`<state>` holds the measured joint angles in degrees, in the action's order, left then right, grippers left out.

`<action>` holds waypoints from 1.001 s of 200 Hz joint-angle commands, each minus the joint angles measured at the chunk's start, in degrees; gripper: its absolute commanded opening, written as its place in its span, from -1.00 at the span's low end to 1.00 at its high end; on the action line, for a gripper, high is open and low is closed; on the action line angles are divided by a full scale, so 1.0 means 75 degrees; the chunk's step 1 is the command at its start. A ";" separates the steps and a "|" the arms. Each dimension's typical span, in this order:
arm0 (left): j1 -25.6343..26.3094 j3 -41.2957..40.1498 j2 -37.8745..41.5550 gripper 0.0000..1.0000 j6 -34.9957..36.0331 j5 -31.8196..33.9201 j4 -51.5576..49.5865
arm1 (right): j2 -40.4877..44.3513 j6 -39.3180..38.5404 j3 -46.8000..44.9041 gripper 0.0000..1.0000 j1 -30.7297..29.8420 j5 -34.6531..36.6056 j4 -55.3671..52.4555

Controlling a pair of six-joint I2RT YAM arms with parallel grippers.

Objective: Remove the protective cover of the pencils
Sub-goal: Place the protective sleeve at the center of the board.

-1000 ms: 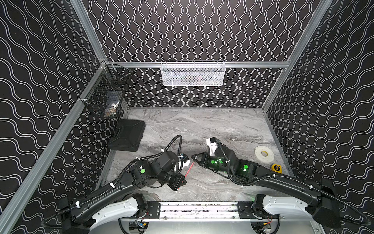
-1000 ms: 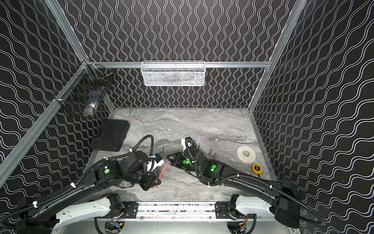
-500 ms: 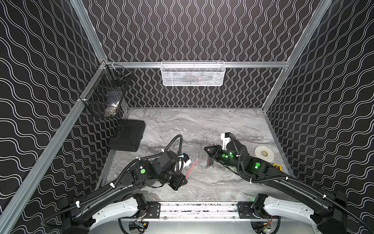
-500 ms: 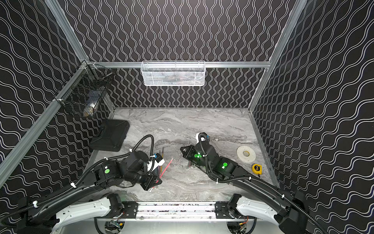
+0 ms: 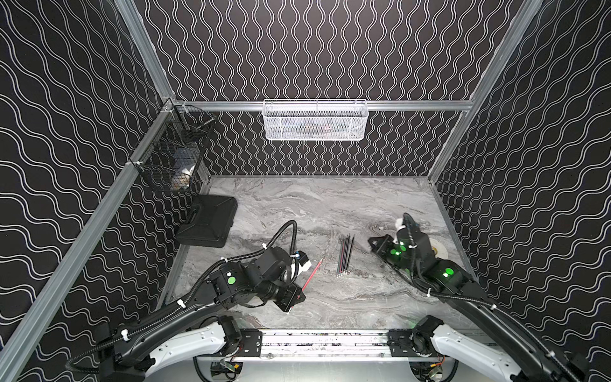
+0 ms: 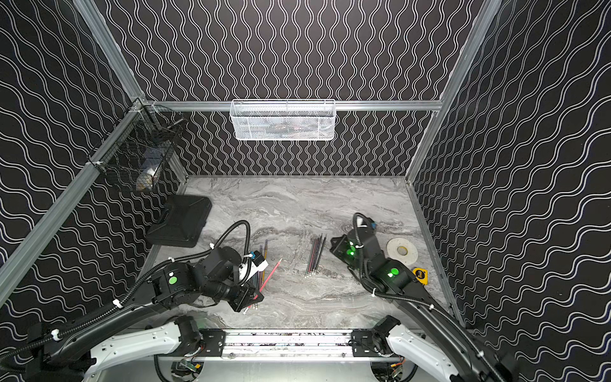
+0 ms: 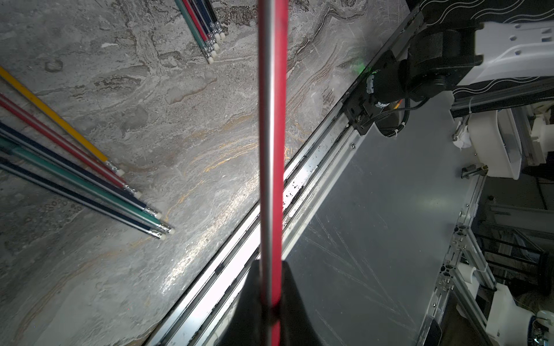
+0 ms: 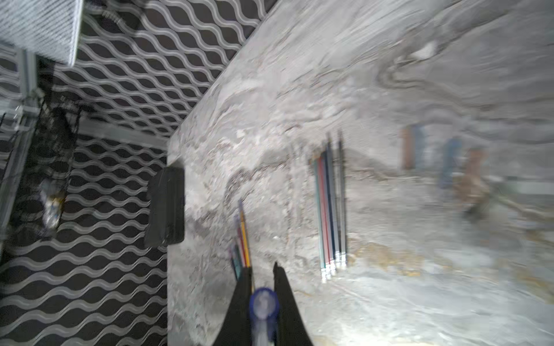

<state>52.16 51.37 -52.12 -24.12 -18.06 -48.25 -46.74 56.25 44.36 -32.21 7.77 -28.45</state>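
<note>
The left hand (image 7: 270, 302) pinches one red pencil (image 7: 275, 149) above the worktop (image 5: 314, 205). The right hand (image 8: 262, 268) is pressed on a small bluish cap (image 8: 263, 302), which is blurred. One pencil bundle (image 5: 345, 254) lies between the arms. The left arm partly hides the second pencil group (image 6: 261, 264). A black case (image 5: 208, 221) and a tape roll (image 6: 402, 251) lie at the sides.

- A grey marbled table (image 5: 314, 205) carries everything.
- A closed black case (image 5: 208, 221) lies flat at the table's left edge, toward the far corner.
- A black wire basket (image 5: 172, 155) hangs from the left wall's rail in the far left corner. Something pale sits inside, too small to tell.
- A white mesh basket (image 5: 315, 120) hangs at the middle of the back rail.
- A white roll of tape (image 6: 393, 249) lies flat near the right edge.
- A yellow tape measure (image 6: 420, 275) sits just beside it, nearer the front.
- Black walls (image 5: 314, 49) with white wavy lines close three sides.
</note>
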 commanded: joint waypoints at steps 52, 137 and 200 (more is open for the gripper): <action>0.0010 0.0005 0.0064 -1.00 0.0036 -0.0111 -0.0026 | -0.0228 -0.0866 -0.1980 -1.00 0.2875 -0.2104 -0.0156; 0.0015 0.0005 0.0113 -1.00 0.0047 -0.0111 -0.0023 | -0.1481 -0.1069 -0.2927 -0.95 0.4064 -0.3156 0.1417; 0.0003 0.0006 0.0022 -1.00 0.0064 -0.0146 -0.0014 | -0.2053 -0.1142 -0.3117 -0.85 0.4317 -0.3279 0.2056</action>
<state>52.18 51.37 -51.86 -24.10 -18.70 -48.36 -60.75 48.38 21.21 -0.25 -15.79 -16.69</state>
